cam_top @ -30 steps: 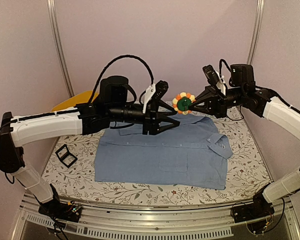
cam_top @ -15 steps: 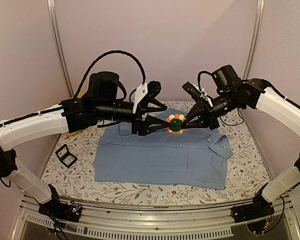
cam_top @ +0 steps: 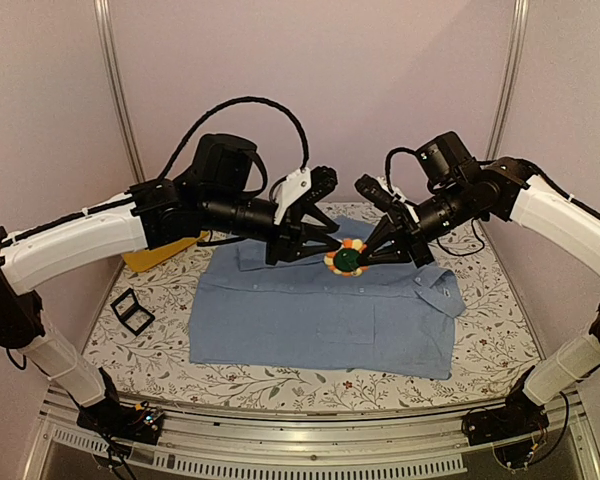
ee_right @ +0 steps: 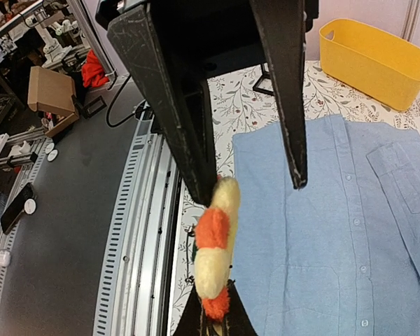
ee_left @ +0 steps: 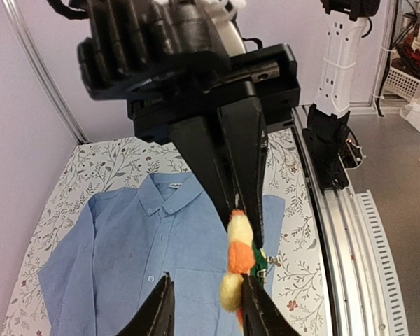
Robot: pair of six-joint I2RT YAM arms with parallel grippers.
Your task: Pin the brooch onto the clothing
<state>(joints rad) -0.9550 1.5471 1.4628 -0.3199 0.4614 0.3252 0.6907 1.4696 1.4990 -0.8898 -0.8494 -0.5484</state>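
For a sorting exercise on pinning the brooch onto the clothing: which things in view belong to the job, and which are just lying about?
Belong to the job:
brooch
blue shirt

Just lying about:
small black box
yellow basin

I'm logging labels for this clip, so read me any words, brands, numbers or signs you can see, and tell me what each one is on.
No readable text anywhere in these views.
The shirt, brooch, black box and yellow basin show no print, label or number.
The clutter beyond the table in the wrist views is too small and blurred to read.
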